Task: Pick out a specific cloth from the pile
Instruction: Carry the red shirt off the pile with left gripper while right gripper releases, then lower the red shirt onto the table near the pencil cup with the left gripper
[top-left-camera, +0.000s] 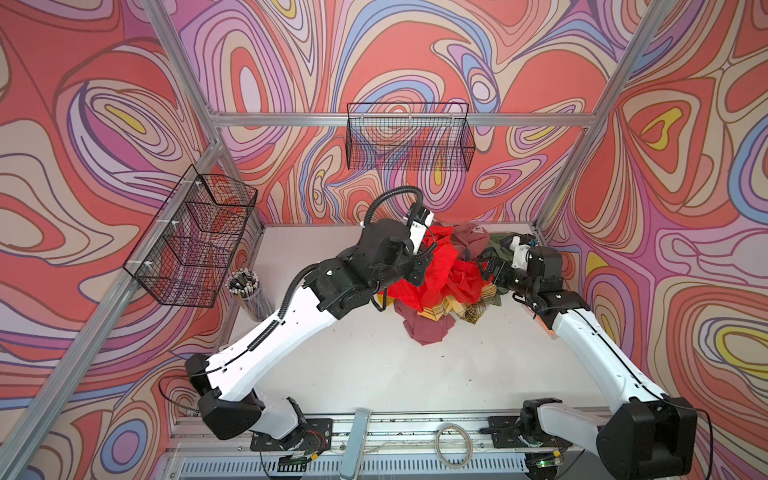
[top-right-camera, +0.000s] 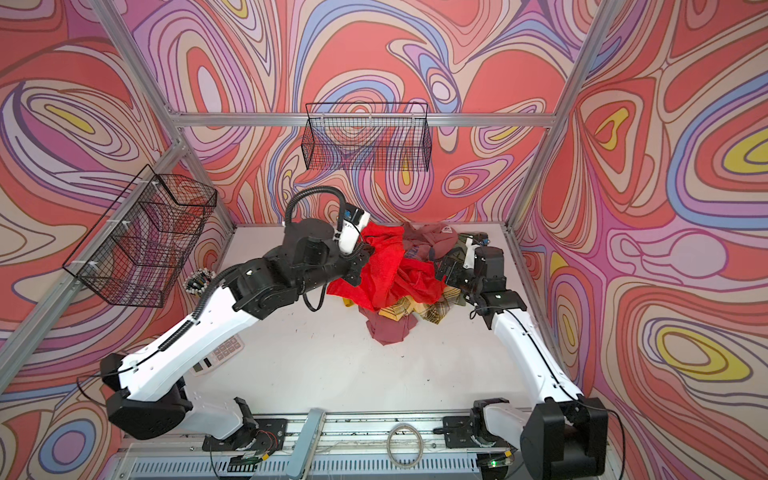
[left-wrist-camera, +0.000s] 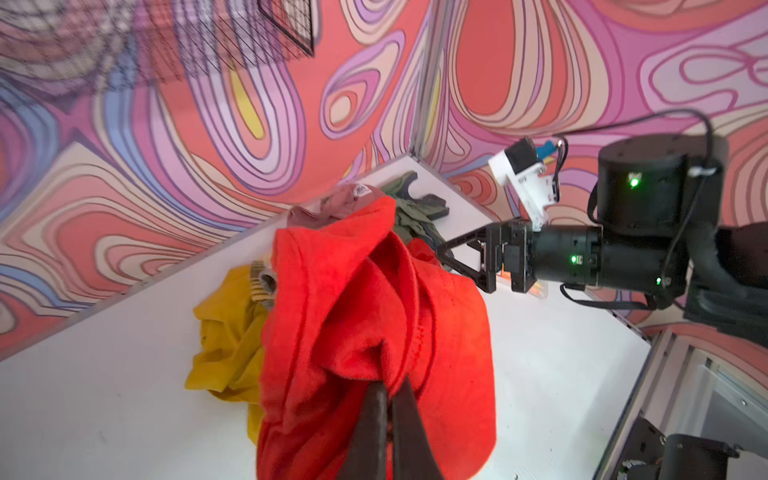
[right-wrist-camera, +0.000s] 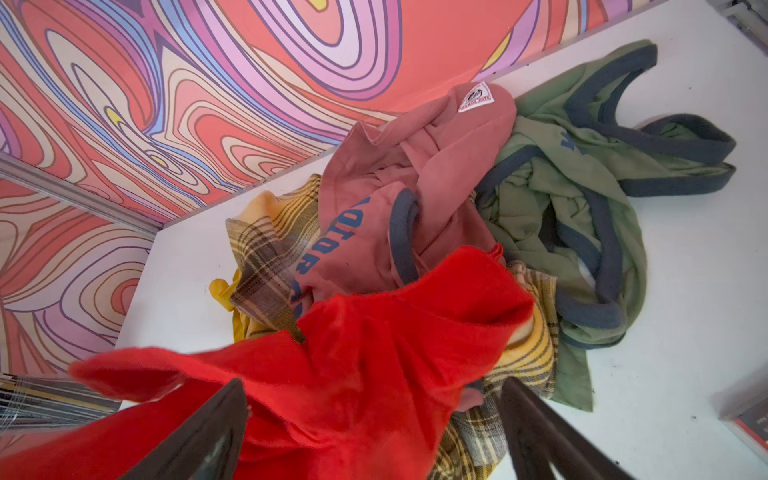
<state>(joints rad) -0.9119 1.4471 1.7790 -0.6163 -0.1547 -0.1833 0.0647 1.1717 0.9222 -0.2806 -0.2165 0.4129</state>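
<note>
Cloth (top-left-camera: 444, 274) location, Inspector?

Inspector: On top of the pile (top-left-camera: 465, 307), toward the back edge of the table (top-left-camera: 374, 353), right of middle in both top views. One bunched fold is raised. The rest drapes over the plaid garment (right-wrist-camera: 266, 249) and lies against the pink shirt (right-wrist-camera: 374, 199).

Supervisor: Grippers?

Inspector: In the left wrist view the left gripper (left-wrist-camera: 392, 384) is clamped tight on that fold. The right gripper (right-wrist-camera: 372, 390) is spread wide and holds nothing. Red fabric lies just under its jaws.

Supervisor: Bearing for the coming move?

Inspector: Cloth runs from the left gripper at the back, across toward the right gripper and the near side. Its long axis lies roughly between the two arms. The left arm has it. My judgement is that lifting up and away to the left, off the pile, should free it. The trailing end rests on the plaid garment and may drag it along.
</note>
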